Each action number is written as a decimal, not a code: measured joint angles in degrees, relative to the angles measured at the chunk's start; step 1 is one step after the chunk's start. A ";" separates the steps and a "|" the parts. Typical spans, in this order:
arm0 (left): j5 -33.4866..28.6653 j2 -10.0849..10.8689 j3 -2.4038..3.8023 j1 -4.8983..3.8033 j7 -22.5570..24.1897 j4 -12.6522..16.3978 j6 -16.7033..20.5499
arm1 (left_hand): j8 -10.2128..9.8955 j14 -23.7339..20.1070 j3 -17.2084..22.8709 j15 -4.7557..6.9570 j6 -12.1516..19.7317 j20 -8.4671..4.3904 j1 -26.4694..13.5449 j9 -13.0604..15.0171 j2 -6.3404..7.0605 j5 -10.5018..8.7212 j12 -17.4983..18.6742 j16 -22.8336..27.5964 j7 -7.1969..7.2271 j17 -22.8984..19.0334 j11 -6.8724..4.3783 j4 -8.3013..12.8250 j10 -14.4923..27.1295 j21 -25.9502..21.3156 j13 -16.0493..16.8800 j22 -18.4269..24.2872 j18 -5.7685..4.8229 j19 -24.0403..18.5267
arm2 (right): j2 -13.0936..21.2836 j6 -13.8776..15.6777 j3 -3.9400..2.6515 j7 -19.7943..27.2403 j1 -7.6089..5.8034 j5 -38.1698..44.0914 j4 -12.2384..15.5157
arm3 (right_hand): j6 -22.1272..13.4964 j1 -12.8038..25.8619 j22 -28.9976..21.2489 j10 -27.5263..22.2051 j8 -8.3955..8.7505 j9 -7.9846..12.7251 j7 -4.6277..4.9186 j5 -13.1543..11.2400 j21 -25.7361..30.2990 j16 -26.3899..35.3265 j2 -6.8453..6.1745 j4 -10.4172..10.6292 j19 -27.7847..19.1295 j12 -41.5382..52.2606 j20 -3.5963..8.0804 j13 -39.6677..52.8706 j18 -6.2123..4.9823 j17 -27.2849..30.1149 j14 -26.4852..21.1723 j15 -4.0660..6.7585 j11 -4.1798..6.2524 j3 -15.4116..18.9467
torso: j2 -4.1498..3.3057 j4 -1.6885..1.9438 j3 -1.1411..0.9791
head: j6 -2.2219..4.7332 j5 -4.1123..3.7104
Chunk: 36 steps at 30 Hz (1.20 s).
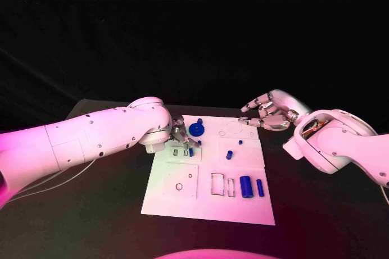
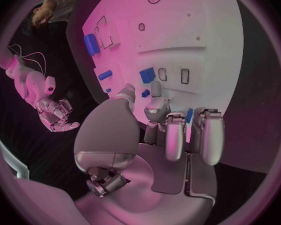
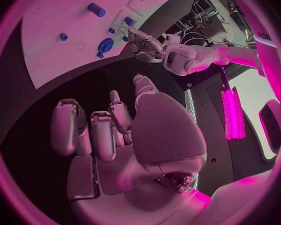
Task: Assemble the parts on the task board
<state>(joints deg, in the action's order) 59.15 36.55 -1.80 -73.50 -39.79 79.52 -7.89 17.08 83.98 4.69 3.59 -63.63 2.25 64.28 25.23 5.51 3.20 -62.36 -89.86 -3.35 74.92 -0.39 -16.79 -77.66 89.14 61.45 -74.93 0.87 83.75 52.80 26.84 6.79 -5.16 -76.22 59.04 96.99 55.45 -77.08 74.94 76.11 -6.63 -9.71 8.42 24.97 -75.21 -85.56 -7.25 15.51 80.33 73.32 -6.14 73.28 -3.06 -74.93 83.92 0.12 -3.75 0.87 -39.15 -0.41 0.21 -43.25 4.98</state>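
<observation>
the flat white task board (image 1: 182, 200) carries small glossy blue parts: a round knob (image 1: 196, 130) and short cylinders (image 1: 245, 186). the metallic left hand (image 1: 180, 136) hovers over it, fingers curled, grasping nothing i can see. the right hand (image 1: 266, 114) is held up nearly shut, empty.

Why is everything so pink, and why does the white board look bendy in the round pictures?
Head view: pink light washes the left arm and the task board, and the room behind is black. Left wrist view: the fisheye lens curves the board's straight edges. Right wrist view: same curving, plus a bright pink strip light at the side.
</observation>
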 measured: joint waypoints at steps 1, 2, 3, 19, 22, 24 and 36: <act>0.00 -0.05 -0.01 0.00 -0.01 -0.08 -0.14 | 0.00 0.00 0.00 0.00 0.09 0.00 0.00 0.09 0.00 0.00 0.00 0.00 0.09 0.00 0.00 0.00 0.00 0.00 0.04 0.00 0.00 0.00 | 0.00 0.00 0.00 -0.02 0.00 0.00 0.00 | 0.00 0.00 0.00 0.00 0.00 0.00 0.00 0.00 0.00 0.00 0.00 0.00 0.00 0.00 0.00 0.00 0.00 0.00 0.00 0.00 0.00 0.00 | 0.00 0.00 -0.01 | -0.04 0.00; 0.00 -0.08 -0.03 0.01 -0.02 -0.14 -0.28 | 0.00 0.00 0.00 0.00 0.09 0.00 0.00 0.10 0.00 0.00 0.00 0.00 0.09 0.00 0.00 0.00 0.00 0.00 0.04 0.00 0.00 0.00 | 0.00 0.00 0.00 -0.03 0.00 0.00 0.00 | 0.00 0.00 0.00 0.00 0.00 0.00 0.00 0.00 0.00 0.00 0.00 0.00 0.00 0.00 0.00 0.00 0.00 0.00 0.00 0.00 0.00 0.00 | 0.00 0.00 -0.01 | -0.07 0.00; 0.00 -0.13 -0.04 0.02 -0.03 -0.20 -0.41 | 0.12 0.00 0.00 0.00 0.09 0.00 0.00 0.18 0.00 0.00 0.00 0.00 0.09 0.00 0.00 0.00 0.00 0.00 0.07 0.00 0.00 0.00 | 0.00 0.00 0.00 -0.04 0.00 0.00 -0.01 | 0.00 0.00 0.00 0.00 0.00 0.00 0.00 0.00 0.00 0.00 0.00 0.00 0.00 0.00 0.00 0.00 0.00 0.00 0.00 0.00 0.00 0.00 | -0.01 0.00 -0.01 | -0.10 0.02; 0.17 -0.94 -0.22 0.15 -0.13 -1.23 -2.01 | 0.65 0.00 0.00 0.00 0.50 0.00 1.08 1.60 -1.08 0.00 -0.44 0.00 0.09 -0.01 0.00 0.00 0.00 0.00 0.56 0.01 0.00 0.00 | -0.07 -0.03 0.01 -0.24 0.03 0.00 -0.09 | 0.00 0.00 -0.02 0.00 0.00 0.01 0.00 0.00 0.00 0.00 0.00 0.00 0.00 0.00 0.00 0.00 0.00 0.01 0.00 0.00 0.00 0.00 | -0.03 0.00 -0.02 | -0.47 0.01; 0.20 -1.06 -0.27 0.22 -0.14 -1.38 -2.23 | 0.65 0.00 0.16 0.00 0.50 0.00 1.56 1.93 -1.17 0.00 -0.44 0.00 0.09 -0.01 0.00 0.16 0.00 0.00 0.61 0.01 0.00 0.00 | -0.09 -0.04 0.01 -0.27 0.04 0.00 -0.09 | 0.00 0.00 -0.02 0.00 0.00 0.00 0.00 0.00 0.00 0.00 0.00 0.00 0.00 0.01 0.00 0.00 0.00 0.01 0.00 0.00 0.00 0.00 | -0.03 0.00 -0.03 | -0.54 -0.04; 0.21 -1.08 -0.29 0.25 -0.14 -1.42 -2.36 | 0.76 0.00 0.24 0.00 0.91 0.00 2.07 2.19 -1.25 0.00 -0.44 0.00 0.09 -0.01 0.00 0.24 0.00 0.00 0.69 0.01 0.00 0.00 | -0.09 -0.05 0.01 -0.30 0.05 0.00 -0.09 | 0.00 0.00 -0.02 0.00 0.00 -0.04 0.00 0.00 0.00 0.00 0.00 0.00 0.00 0.01 0.00 0.00 0.00 0.01 0.00 0.00 0.00 0.00 | -0.03 0.01 -0.05 | -0.57 -0.04; 0.22 -1.22 -0.32 0.28 -0.16 -1.55 -2.95 | 0.86 0.00 0.87 0.00 0.92 0.00 2.80 2.80 -1.43 0.00 -0.67 0.00 0.10 -0.02 0.00 0.20 0.00 0.00 0.82 0.01 0.00 0.00 | -0.11 -0.17 0.02 -0.48 0.05 0.00 -0.11 | 0.00 0.00 -0.03 0.01 0.00 -0.04 0.00 0.00 0.00 0.00 0.00 0.00 0.00 0.01 0.00 0.01 0.00 0.02 0.00 0.00 0.00 -0.01 | -0.02 0.02 -0.09 | -0.79 -0.05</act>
<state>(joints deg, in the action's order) 59.38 35.33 -2.12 -73.23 -39.95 77.97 -10.84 17.93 83.98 5.56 3.58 -62.72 2.26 67.09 28.03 4.07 3.20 -63.03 -89.86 -3.25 74.91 -0.39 -16.59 -77.66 89.14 62.27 -74.91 0.87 83.75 52.69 26.67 6.81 -5.64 -76.17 59.03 96.88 55.45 -77.08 74.91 76.11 -6.63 -9.75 8.42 24.97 -75.22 -85.56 -7.25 15.50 80.33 73.33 -6.14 73.29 -3.06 -74.91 83.92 0.12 -3.75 0.86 -39.17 -0.39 0.12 -44.04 4.93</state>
